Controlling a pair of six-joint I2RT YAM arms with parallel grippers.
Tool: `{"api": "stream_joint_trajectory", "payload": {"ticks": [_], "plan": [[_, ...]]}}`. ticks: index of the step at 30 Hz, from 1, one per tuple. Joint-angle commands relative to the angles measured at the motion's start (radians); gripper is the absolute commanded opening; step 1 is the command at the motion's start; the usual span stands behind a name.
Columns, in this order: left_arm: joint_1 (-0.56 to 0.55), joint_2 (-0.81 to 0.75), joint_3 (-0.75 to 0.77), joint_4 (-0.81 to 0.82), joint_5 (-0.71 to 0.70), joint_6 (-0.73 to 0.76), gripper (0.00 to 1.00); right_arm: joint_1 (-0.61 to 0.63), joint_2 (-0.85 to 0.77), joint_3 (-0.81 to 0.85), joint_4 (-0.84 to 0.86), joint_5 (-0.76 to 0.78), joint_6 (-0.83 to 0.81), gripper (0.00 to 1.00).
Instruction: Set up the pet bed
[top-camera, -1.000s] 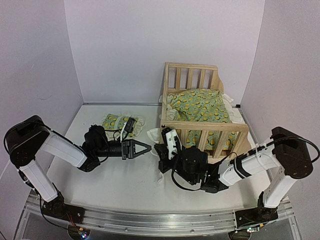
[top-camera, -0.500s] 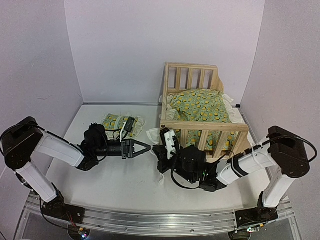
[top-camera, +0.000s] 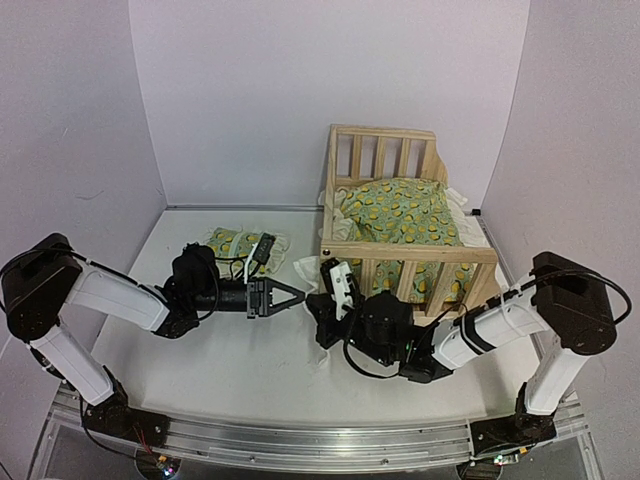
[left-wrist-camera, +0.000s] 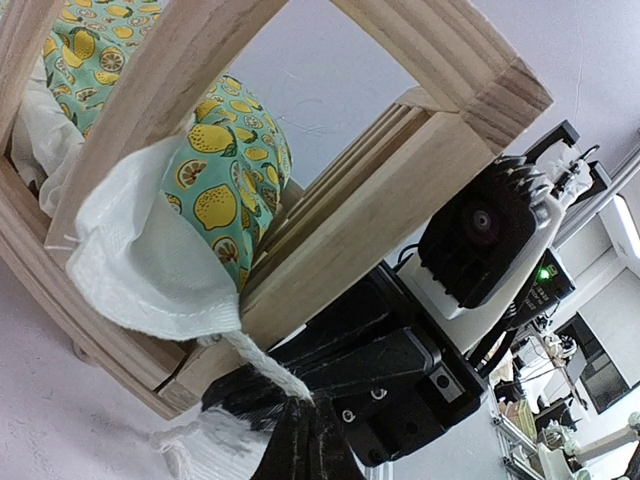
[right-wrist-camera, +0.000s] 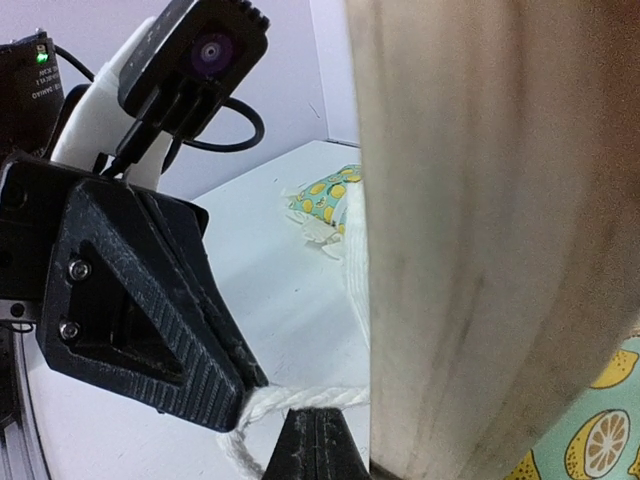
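Where the counter (top-camera: 250, 370) runs into its far right corner stands the pet bed (top-camera: 380, 131): pale pine frame, slatted sides, lemon-print cushion (top-camera: 400, 210) lying inside. Matching pillow (top-camera: 230, 242): flat on the counter toward the far edge, apart from the frame and left of it. Cream ruffle (left-wrist-camera: 140, 270): pushed out between the slats at the near left post. White cord (left-wrist-camera: 265, 365): trails down from that ruffle. Left hand (top-camera: 300, 296): well above the counter, pointing at that post, fingers drawn together with the cord pinched at their tips. Right hand (top-camera: 318, 305): beside the same post, facing the left hand, fingers closed to a thin seam; the cord crosses just above its tips, and whether it grips the cord cannot be told.
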Motion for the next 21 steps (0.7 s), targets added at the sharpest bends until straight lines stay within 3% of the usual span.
{"api": "stream_joint_trajectory", "payload": {"ticks": [1, 9, 13, 16, 21], "plan": [[-0.02, -0.039, 0.04, 0.015, 0.031, 0.015, 0.0, -0.024, 0.042, 0.119, 0.049, -0.004, -0.048, 0.0], [-0.009, -0.063, 0.016, -0.043, -0.001, 0.015, 0.03, -0.05, 0.079, 0.144, 0.18, 0.026, -0.12, 0.0], [0.018, -0.144, -0.027, -0.077, -0.041, 0.003, 0.45, -0.071, 0.07, 0.104, 0.211, -0.005, -0.112, 0.0], [0.025, -0.262, -0.061, -0.214, -0.148, 0.048, 0.66, -0.081, 0.067, 0.094, 0.219, -0.035, -0.113, 0.0], [0.064, -0.384, -0.15, -0.246, -0.21, 0.171, 0.76, -0.088, 0.068, 0.083, 0.223, -0.09, -0.103, 0.0]]}}
